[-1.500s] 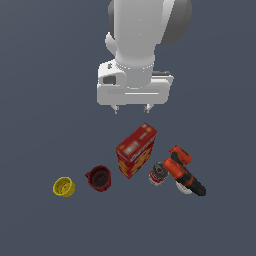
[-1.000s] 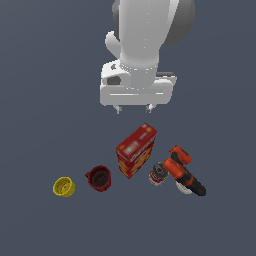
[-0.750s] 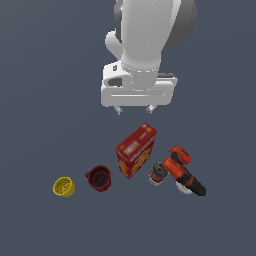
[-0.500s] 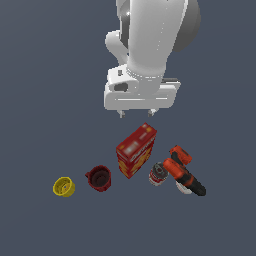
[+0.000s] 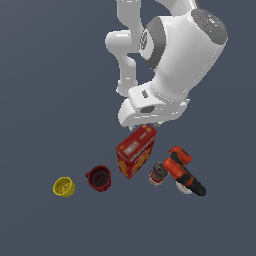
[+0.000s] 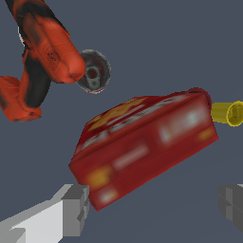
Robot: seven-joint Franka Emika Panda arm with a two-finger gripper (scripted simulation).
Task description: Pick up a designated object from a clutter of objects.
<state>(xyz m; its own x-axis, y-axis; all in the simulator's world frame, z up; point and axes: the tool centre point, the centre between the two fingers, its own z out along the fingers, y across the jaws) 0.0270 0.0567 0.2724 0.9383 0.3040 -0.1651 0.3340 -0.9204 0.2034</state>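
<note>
A plain, even dark slate-blue ground [image 5: 45, 75] under flat light, with no visible walls or furniture

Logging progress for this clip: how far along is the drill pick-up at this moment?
Early approach. Done: nothing is grasped; the drill lies on the floor beside the small can. In hand: the gripper hangs open and empty above the cracker box, not yet over the drill. Left: shifting to the drill, descending, closing and lifting.

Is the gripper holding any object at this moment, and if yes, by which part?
Nothing is held. The gripper is open above the cracker box, with only bare floor between its fingers; the drill lies untouched.
</note>
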